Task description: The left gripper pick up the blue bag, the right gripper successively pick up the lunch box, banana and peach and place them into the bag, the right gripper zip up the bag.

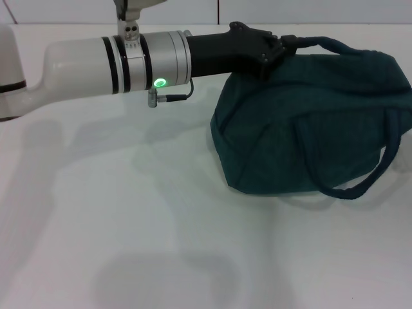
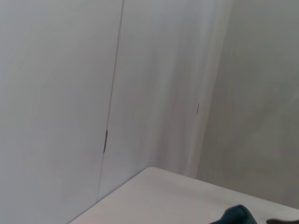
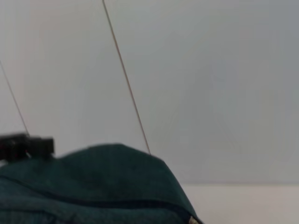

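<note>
From the head camera, the left arm (image 1: pixel 116 61) reaches across the white table (image 1: pixel 129 244) from the robot's left side. Its left gripper (image 1: pixel 283 46) is at the top edge of the blue bag (image 1: pixel 309 129). The black fingers seem closed on one bag strap (image 1: pixel 328 44) at the top of the bag, and they look pinched tight. The bag sits on the table to the robot's right and looks full and puffy. It is wider than it is tall, and its long way runs left to right. A second strap (image 1: pixel 380 167) hangs down loose on the bag's right side. No lunch box, banana or peach shows on the table, so my guess is they are already inside. The right gripper does not show here.

From the left wrist camera, there is mostly wall. Only a small bit of the bag (image 2: pixel 238 215) peeks in at the edge.

From the right wrist camera, the bag (image 3: pixel 93 177) fills the low part, very near. A dark zipper line (image 3: pixel 112 203) runs along its top, with a small end piece (image 3: pixel 190 220). The left gripper (image 3: pixel 25 145) shows as a dark block past the bag. The right gripper's own fingers are hidden, so I cannot tell how they are. The right arm is nearer the zipper, so zipping looks like the next job.
</note>
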Controlling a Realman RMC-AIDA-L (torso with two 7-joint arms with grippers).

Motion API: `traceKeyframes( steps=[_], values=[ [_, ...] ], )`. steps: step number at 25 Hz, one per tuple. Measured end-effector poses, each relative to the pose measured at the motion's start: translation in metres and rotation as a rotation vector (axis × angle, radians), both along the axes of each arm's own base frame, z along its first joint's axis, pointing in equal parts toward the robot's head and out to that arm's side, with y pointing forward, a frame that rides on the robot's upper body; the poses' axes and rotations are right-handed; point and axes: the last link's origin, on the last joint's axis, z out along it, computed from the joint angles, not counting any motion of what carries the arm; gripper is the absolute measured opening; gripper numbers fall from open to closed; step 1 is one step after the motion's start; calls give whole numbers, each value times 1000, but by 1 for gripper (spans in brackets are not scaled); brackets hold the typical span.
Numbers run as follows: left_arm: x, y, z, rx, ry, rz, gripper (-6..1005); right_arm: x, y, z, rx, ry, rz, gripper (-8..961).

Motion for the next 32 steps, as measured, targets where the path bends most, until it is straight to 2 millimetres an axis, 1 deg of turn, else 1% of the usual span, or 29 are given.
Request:
traceKeyframes(
  steps=[2,5,9,11,14,15,16,17,19,22,24,27,29,32],
  values=[
    [1,0,0,-1,-1,-3,0,2,2,-1,-11,-7,-18,18],
    [2,0,-1,-2,-2,-6,-1,-2,3,-3,-8,-6,-8,17],
    [4,-1,-1,-11,-13,-9,50,-5,3,-2,-2,-4,10,17],
    [10,-2,1,-14,-53,-15,75,-7,3,-3,-5,-1,20,17],
    [14,-2,3,-22,-69,-21,113,-11,3,-3,-10,11,39,17],
    [25,1,4,-53,-73,-26,126,-11,2,-3,-10,14,44,17],
    [28,2,4,-67,-66,-27,138,-12,3,-3,-11,16,48,17],
    [32,3,3,-83,-55,-27,151,-13,3,-3,-11,16,51,17],
    [41,6,1,-119,-10,-30,216,-14,4,-4,-14,16,57,17],
    [54,14,-9,-146,103,-14,313,-18,6,-6,-17,19,67,17],
    [57,19,-15,-139,165,10,349,-20,7,-8,-19,20,73,17],
    [59,21,-26,-140,235,29,404,-22,7,-10,-19,19,78,17],
    [60,21,-32,-136,261,33,440,-22,7,-10,-18,18,79,17],
    [61,21,-35,-125,272,29,495,-21,7,-10,-16,21,77,17]
  ],
)
